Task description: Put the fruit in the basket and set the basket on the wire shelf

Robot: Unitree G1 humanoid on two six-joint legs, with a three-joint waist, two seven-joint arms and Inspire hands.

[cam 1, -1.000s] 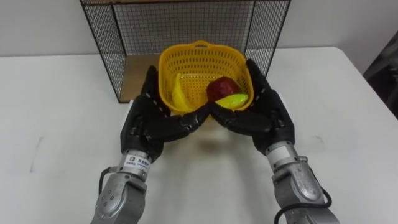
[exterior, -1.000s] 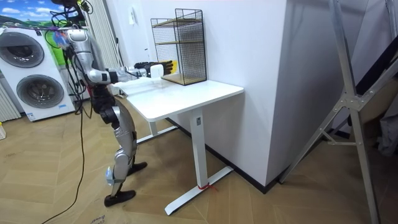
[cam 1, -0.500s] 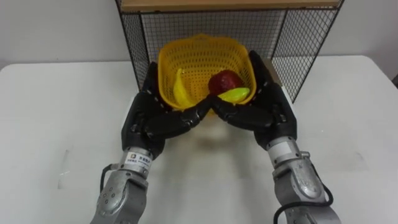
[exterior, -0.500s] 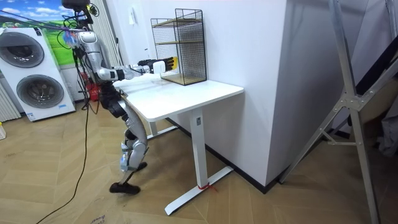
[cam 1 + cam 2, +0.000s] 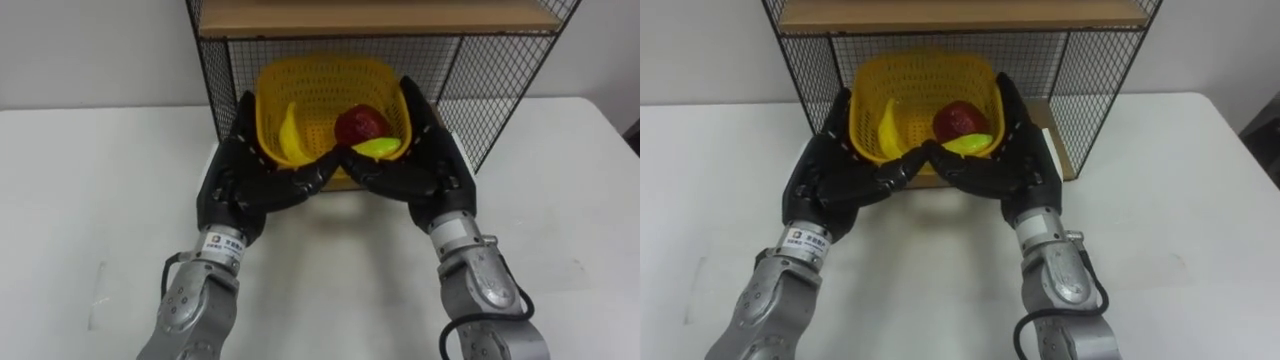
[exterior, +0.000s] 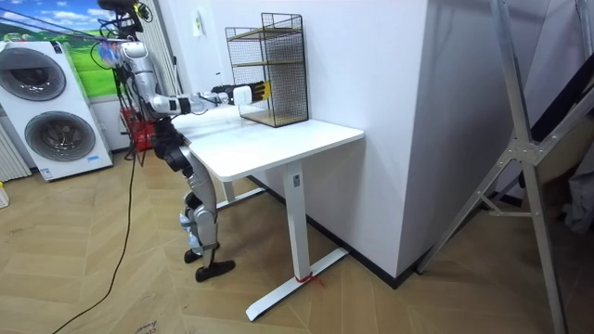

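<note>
My thumbs reach across the near wall of the basket (image 5: 325,85) from both sides, tips meeting at its front rim, fingers straight up along its flanks. My left hand (image 5: 235,185) and right hand (image 5: 425,175) cup it between black palms. It is yellow plastic lattice, rounded and deep, holding a curved banana (image 5: 290,140), a glossy dark red fruit (image 5: 360,125) and a smooth yellow-green fruit (image 5: 378,148). It sits in the mouth of the black wire shelf (image 5: 215,70), under its wooden board (image 5: 370,15). I can't tell whether it rests on anything. The room view shows me leaning over the end of the white table (image 5: 100,200), arms out, washing machines (image 6: 46,102) behind. A second ago the basket was short of the shelf and I stood further back
</note>
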